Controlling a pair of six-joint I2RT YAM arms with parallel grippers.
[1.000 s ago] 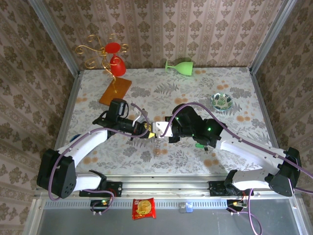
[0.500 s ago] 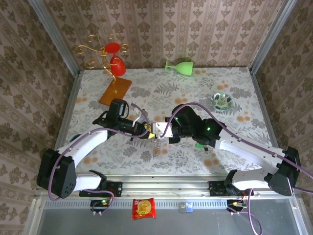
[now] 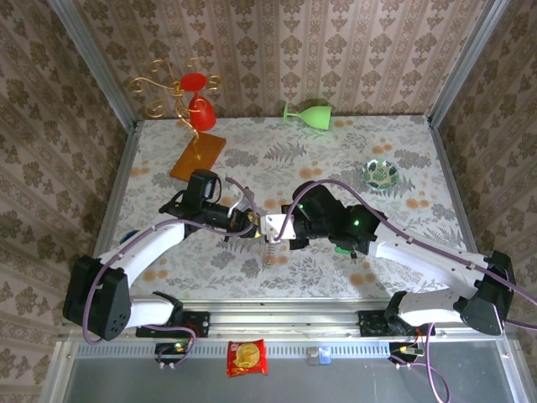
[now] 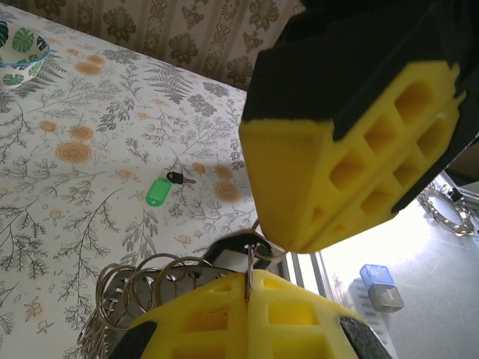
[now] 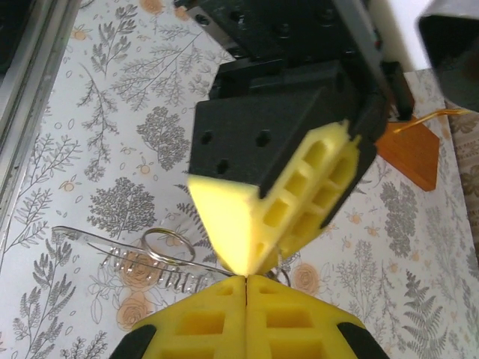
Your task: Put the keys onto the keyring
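Note:
Both grippers meet above the table's middle. My left gripper (image 3: 254, 223) (image 4: 248, 288) is shut on a thin metal ring standing edge-on in the seam; a dark-headed key (image 4: 238, 245) sits just behind it. My right gripper (image 3: 273, 227) (image 5: 245, 283) is shut on the end of the keyring (image 5: 127, 250), a thin wire carrying a coil and a round ring. The keyring (image 3: 268, 252) hangs below the two grippers. Several of its rings (image 4: 142, 288) show beside my left fingers. The green-headed key (image 4: 157, 191) (image 3: 342, 248) lies flat on the table by my right arm.
A small patterned dish (image 3: 382, 175) sits at the right. A green goblet (image 3: 309, 113) lies at the back. A gold wire stand with a red glass rests on an orange base (image 3: 199, 155) at the back left. A snack packet (image 3: 247, 357) lies beyond the front rail.
My right gripper has edged a little to the left, closer against my left gripper. The hanging keyring has stayed where it was, and both grippers have stayed shut.

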